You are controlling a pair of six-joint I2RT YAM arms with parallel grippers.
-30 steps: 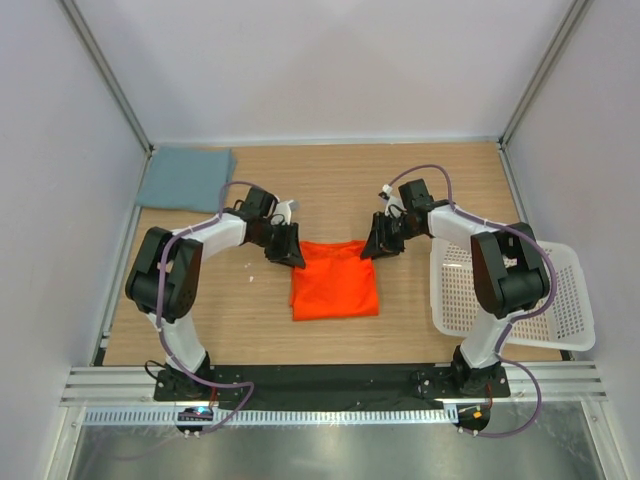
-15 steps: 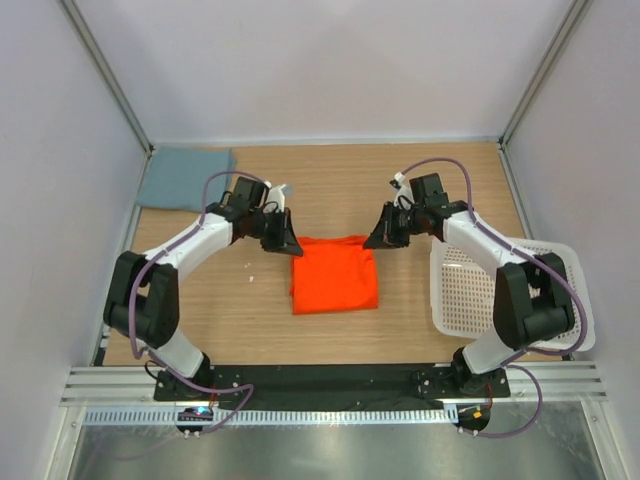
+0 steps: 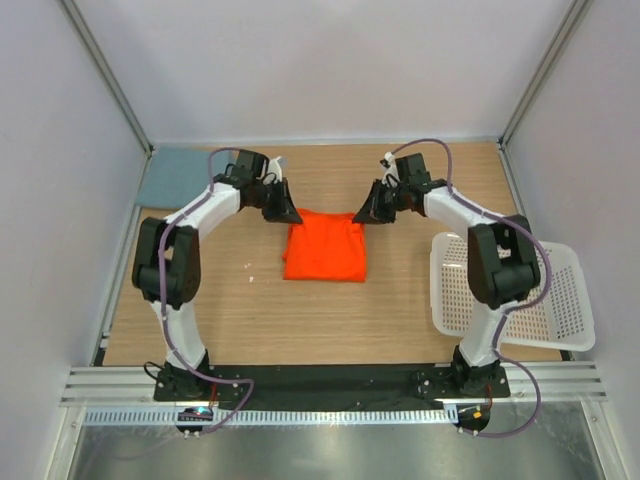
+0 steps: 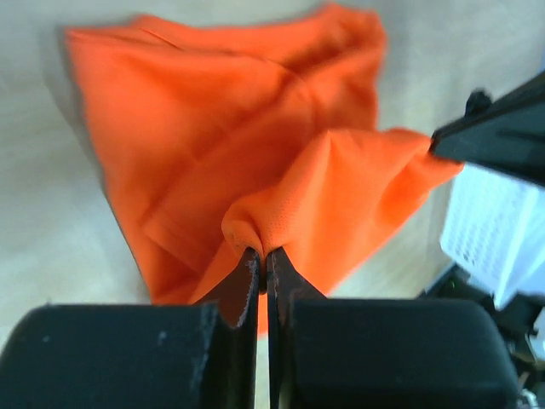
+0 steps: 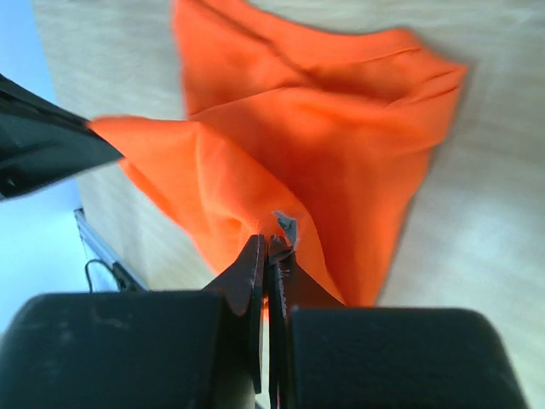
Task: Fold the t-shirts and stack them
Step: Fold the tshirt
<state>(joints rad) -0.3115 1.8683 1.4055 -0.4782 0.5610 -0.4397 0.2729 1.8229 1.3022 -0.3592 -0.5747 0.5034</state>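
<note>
The orange t-shirt (image 3: pixel 325 247) lies folded in the middle of the table, its far edge lifted between both grippers. My left gripper (image 3: pixel 287 213) is shut on its far left corner; in the left wrist view (image 4: pixel 262 254) the fabric (image 4: pixel 255 162) bunches between the jaws. My right gripper (image 3: pixel 362 214) is shut on the far right corner, and the right wrist view (image 5: pixel 268 247) shows the cloth (image 5: pixel 324 136) pinched with a small grey tag. The grey-blue t-shirt (image 3: pixel 178 176) lies folded at the far left corner.
A white perforated basket (image 3: pixel 510 295) stands at the right, overhanging the table's right edge. Grey walls close in the table on three sides. A black strip and metal rail run along the near edge.
Both grippers have moved toward the far side with the orange shirt's corners held, dragging the shirt away from the near edge. The grey-blue shirt has not moved.
</note>
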